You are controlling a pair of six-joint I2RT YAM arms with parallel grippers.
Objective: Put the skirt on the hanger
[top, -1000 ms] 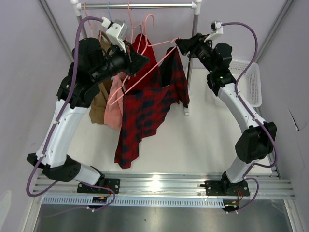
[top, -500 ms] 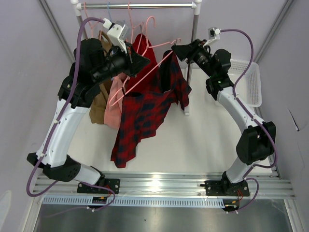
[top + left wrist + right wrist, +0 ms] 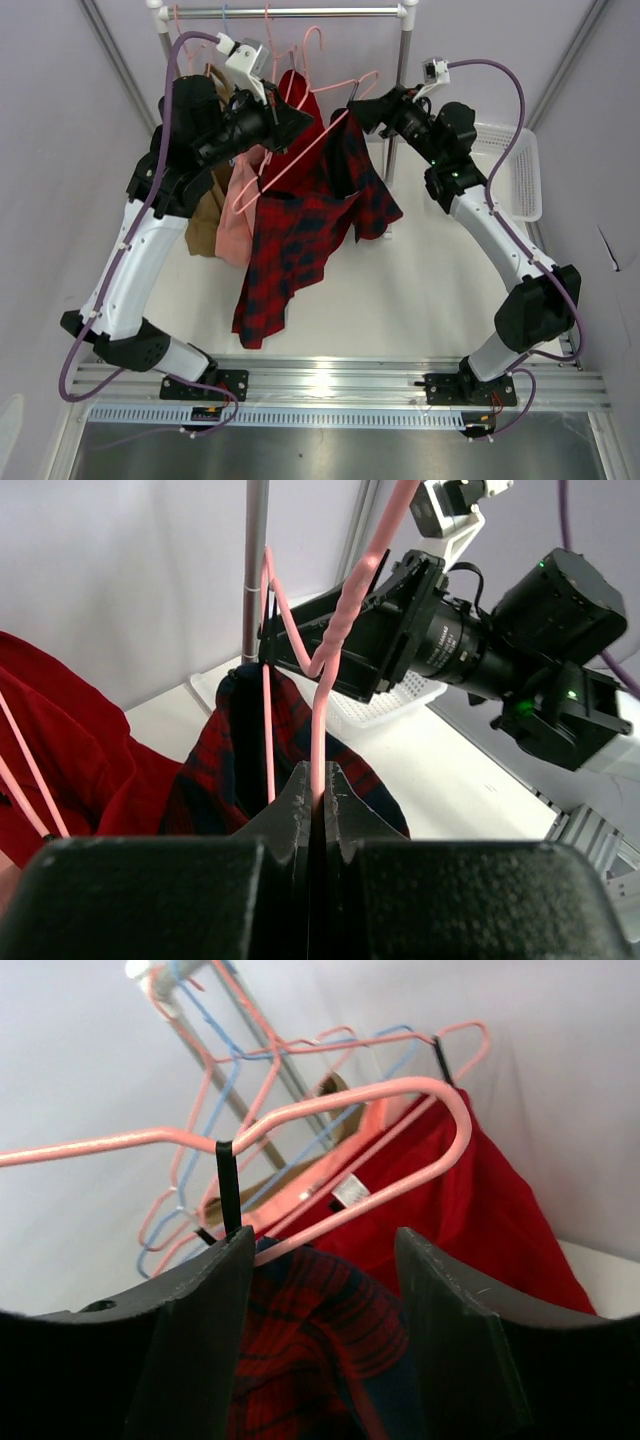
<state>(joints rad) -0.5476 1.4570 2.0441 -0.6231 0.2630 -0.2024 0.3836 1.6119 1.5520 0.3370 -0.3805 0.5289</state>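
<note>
Between the parted jaws of the right gripper (image 3: 325,1250) sits a fold of the skirt (image 3: 320,1360), apparently unpinched, just under the hanger (image 3: 440,1095) end. The left gripper (image 3: 318,785) is clenched on the hanger wire. The hanger's long axis runs arm to arm, with the skirt drooping below.

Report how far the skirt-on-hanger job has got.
Done: the skirt hangs by a black loop on one end of the hanger. In hand: left pincer clamps the wire, right pincer stands open around that end. Left: its other side, hanging loose below.
</note>
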